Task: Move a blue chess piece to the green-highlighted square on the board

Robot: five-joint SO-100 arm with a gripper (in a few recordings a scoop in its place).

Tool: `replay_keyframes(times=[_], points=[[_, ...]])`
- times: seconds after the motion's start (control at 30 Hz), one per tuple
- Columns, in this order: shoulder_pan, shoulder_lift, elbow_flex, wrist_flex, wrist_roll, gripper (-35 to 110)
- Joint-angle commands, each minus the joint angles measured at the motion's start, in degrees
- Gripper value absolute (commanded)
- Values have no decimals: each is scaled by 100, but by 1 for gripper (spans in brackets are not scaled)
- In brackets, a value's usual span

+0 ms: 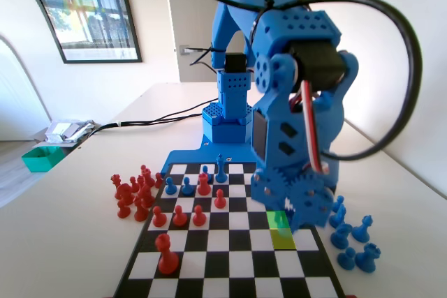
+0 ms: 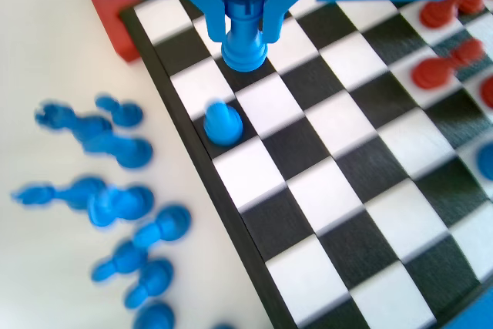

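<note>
My pincer [image 2: 245, 17] clamps a crenellated blue piece [image 2: 245, 25] upright, low over the board [image 2: 362, 213], presumably for placing.

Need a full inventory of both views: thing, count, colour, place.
black-and-white checkered chessboard with black edge: one, on the white table.
bright green highlighted square: one, right side of fixed view, partly behind the arm.
duller yellow-green square: one, adjoining it.
blue castle-topped chess piece: one, held over the board.
small blue round-headed pawn: one, black square at the board's left edge, wrist view.
loose blue pieces: several, off the board, right in fixed view.
red chess pieces: at least six on the board, more off it on the left.
teal tray: one, far left.
blue gripper: fingers shut on the castle-topped piece.
</note>
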Motion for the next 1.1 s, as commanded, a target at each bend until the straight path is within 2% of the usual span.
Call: replay_keyframes(times=[0.0, 0.47, 1.07], points=[[-114, 835, 387, -114, -97, 1], [-149, 940, 1046, -545, -193, 1], [-158, 659, 1099, -861, -264, 1]])
